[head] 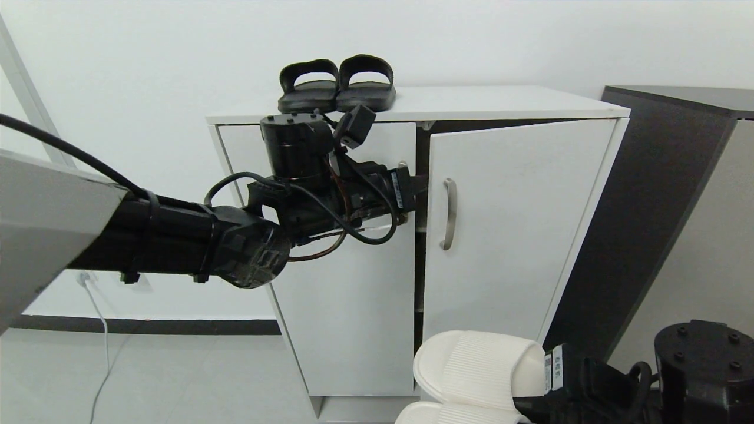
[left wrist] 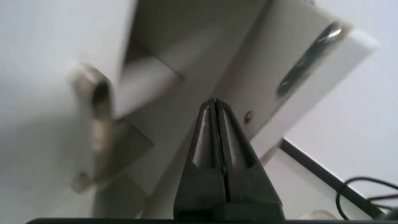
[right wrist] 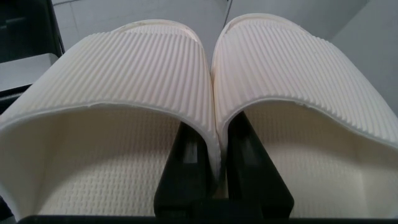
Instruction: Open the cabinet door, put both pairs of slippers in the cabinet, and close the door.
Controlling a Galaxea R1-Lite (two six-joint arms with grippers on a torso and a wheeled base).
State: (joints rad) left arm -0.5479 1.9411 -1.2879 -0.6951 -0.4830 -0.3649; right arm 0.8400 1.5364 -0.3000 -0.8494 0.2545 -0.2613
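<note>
A white two-door cabinet (head: 506, 103) with a flat top stands against the far white wall; a pair of black rubber slide slippers (head: 337, 85) sits side by side on its top, toward the left; the right door (head: 512, 235) stands slightly ajar, with a dark gap between it and the left door (head: 347, 306); the right door's curved metal handle (head: 449, 214) is untouched. The left gripper (head: 412, 184) is at that gap, at about handle height; its fingers (left wrist: 205, 140) are pressed flat together with nothing between them, the tip pointing into the slit between the two door edges. Near and low on the right, the right gripper (right wrist: 214, 155) pinches a pair of cream ribbed slippers (head: 477, 368) by their two touching inner walls, one finger inside each slipper; the pair is in front of the right door's lower part. A dark grey cabinet (head: 660, 206) stands just right of the white one; a white cable (head: 103, 347) runs down the wall at the far left.
</note>
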